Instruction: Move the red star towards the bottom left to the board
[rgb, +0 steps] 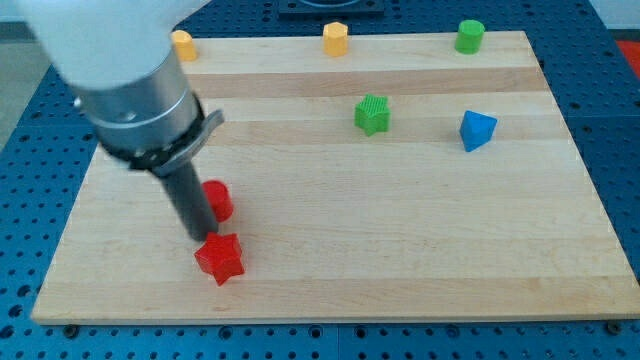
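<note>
Red star (220, 259) lies near the worktop's (400, 280) bottom-left; probably light, rigid, apt to pivot if pushed off-centre, best pressed on its upper-right face. My tip (203, 238) touches its top edge. No claw exists. 1 red block (217, 200) sits behind.

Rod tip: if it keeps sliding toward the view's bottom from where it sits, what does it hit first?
My tip would meet the red star first; they look already touching, though depth is unclear.
</note>
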